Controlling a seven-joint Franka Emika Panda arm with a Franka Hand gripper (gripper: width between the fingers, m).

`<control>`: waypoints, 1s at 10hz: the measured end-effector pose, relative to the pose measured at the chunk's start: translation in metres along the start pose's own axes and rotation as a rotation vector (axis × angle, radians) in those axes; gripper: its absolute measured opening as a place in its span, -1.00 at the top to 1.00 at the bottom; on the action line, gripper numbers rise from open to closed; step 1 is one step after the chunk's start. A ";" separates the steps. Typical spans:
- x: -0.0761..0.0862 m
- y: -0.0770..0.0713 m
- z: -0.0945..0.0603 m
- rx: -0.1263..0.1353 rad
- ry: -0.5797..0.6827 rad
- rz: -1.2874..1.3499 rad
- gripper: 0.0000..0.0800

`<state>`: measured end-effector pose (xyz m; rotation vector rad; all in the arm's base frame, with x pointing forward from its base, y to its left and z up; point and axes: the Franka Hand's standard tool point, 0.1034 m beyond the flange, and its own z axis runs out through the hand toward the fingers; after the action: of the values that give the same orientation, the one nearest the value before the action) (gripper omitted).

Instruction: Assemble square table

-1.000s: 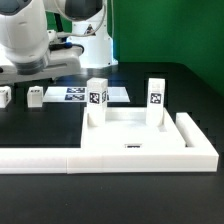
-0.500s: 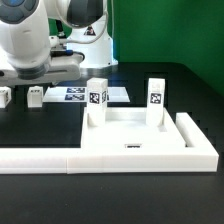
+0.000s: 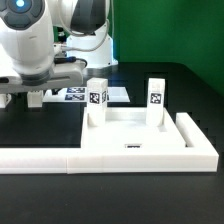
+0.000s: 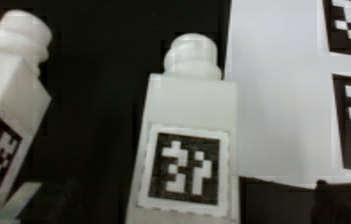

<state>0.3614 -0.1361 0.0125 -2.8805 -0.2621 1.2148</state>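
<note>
Claw (image 3: pixel 22 90) hovers right over centre leg (image 4: pixel 193 140), lying flat on table (image 3: pixel 190 80), long axis parallel w/ 2nd leg (image 4: pixel 8 110) just beside. Claw open.

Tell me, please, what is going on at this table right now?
The robot arm is partway through assembling the square table. The tabletop sits in the corner of the L-shaped barrier, with the first upright leg and the second upright leg standing at its far corners. The hand hangs low over loose parts next to the marker board: the wrist view shows one loose leg lying beside another loose leg. The hand is open.
</note>
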 end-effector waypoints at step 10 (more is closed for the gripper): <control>0.000 -0.007 -0.003 0.028 -0.014 -0.119 0.28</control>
<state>0.3622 -0.1286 0.0151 -2.7889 -0.4065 1.2096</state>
